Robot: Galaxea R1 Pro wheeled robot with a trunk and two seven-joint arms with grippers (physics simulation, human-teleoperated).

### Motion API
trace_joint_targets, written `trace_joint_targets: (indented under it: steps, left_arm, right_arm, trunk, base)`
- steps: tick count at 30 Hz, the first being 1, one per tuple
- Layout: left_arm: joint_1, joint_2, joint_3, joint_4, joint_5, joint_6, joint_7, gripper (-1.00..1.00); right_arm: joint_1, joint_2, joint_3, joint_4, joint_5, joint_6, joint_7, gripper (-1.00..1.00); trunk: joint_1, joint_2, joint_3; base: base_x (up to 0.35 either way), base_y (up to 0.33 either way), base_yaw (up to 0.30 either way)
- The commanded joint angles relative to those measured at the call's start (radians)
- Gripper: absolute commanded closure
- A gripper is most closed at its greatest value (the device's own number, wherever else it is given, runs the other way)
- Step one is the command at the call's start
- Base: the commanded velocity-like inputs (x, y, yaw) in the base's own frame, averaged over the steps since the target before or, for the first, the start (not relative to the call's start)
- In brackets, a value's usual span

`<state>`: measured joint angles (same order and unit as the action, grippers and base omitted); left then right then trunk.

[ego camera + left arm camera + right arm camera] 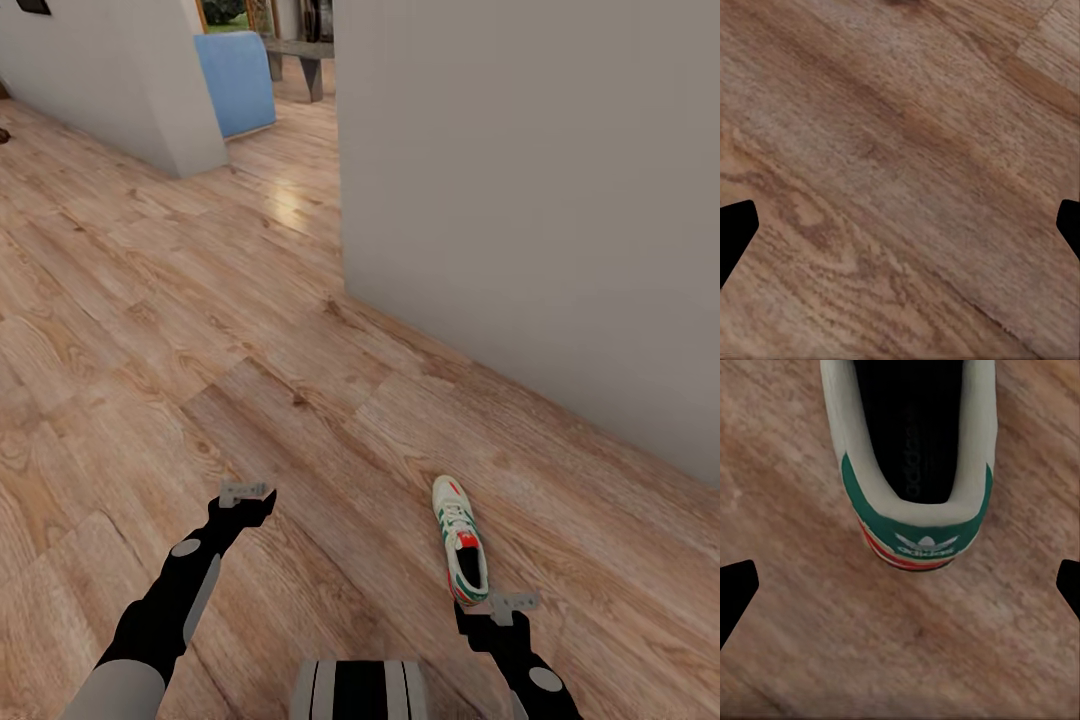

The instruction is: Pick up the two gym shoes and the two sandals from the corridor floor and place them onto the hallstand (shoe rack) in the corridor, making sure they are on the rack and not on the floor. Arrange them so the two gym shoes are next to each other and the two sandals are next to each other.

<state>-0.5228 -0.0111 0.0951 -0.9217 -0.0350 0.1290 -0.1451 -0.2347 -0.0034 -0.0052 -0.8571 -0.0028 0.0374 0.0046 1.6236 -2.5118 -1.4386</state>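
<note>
Head view: one gym shoe (460, 543) lies upright on the corridor floor (200, 330), at about 5 o'clock in frame, toe pointing to 12, heel toward the robot. Right gripper (512, 604) hangs just behind the heel, fingers spread, nothing between them. Left gripper (246, 495) at 7 o'clock, over bare planks, well apart from the shoe; jaws parted, empty. Grey wall (540, 220) runs along the shoe's far side, from 12 to 3 o'clock. Blue object (237, 80) at 11 o'clock, far off.

Right wrist view: shoe heel (916, 521) with green collar and dark opening, between the wide-set fingertips (736, 589).
</note>
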Motion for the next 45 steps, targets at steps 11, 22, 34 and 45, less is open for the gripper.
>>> trace_joint_targets:
  steps: [11, 22, 34, 45]
  left_arm:
    - [0.000, -0.001, -0.001, -0.002, -0.005, 0.005, -0.008, -1.00]
    - [0.000, -0.001, -0.010, -0.002, -0.005, 0.004, -0.008, -1.00]
    - [0.000, -0.001, -0.010, -0.002, -0.005, 0.004, -0.008, -1.00]
    - [0.000, -0.001, -0.013, -0.002, -0.005, 0.004, -0.008, -1.00]
  right_arm:
    - [0.000, 0.000, 0.000, -0.001, 0.000, 0.004, 0.000, -1.00]
    - [0.000, 0.000, 0.002, -0.001, 0.002, 0.003, -0.002, -1.00]
    - [0.000, 0.000, 0.001, -0.002, 0.001, 0.003, 0.001, -1.00]
    - [0.000, 0.000, 0.001, -0.002, 0.001, 0.003, 0.002, -1.00]
  trunk:
    - [0.001, -0.001, -0.021]
    - [0.001, -0.001, -0.024]
    - [0.001, -0.001, -0.024]
    - [0.001, -0.001, -0.024]
  base:
    - [0.000, 0.000, 0.000]
    - [0.088, 0.000, 0.000]
    - [0.055, 0.000, 0.000]
    - [0.093, 0.000, 0.000]
